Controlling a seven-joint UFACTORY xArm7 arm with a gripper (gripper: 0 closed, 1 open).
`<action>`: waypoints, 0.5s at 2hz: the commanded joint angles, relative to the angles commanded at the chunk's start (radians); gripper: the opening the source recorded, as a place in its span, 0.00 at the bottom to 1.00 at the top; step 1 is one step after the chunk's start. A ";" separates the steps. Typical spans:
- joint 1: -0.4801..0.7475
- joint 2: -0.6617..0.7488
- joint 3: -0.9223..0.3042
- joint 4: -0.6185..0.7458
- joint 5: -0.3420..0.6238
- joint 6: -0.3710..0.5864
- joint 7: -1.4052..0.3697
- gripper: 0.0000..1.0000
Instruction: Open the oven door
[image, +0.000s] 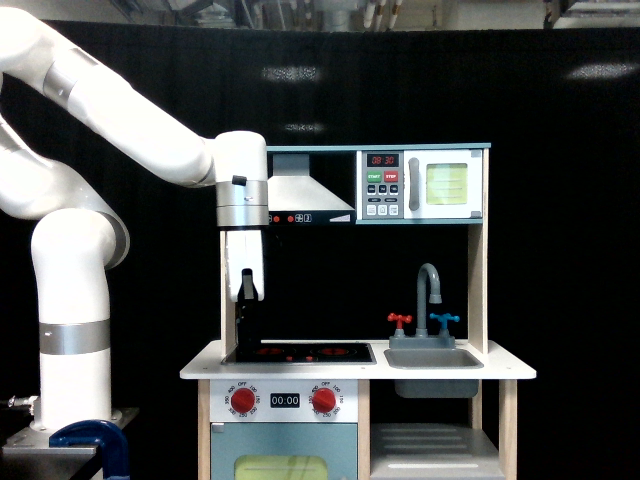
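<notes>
Whether the jaws are spread or pressed together cannot be told; the dark gripper (245, 335) hangs pointing down, just above the black stovetop (299, 352). The closed light-grey oven door (444, 185), with square yellow-green window, sits well above them, toward the exterior view's right.

So the oven door (446, 185) sits up top at the exterior view's right, with the button panel (382, 185) just to its left and the hood (300, 190) further left again. Below that, the surface (500, 370) carries the hob (305, 352) on the left and the sink (432, 358) on the right, with the tap (430, 290) behind the sink. The end effector (245, 335) hangs over the hob's left edge, well apart from the door.
</notes>
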 joint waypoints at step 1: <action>0.271 0.264 -0.216 0.300 0.206 -0.064 -0.549 1.00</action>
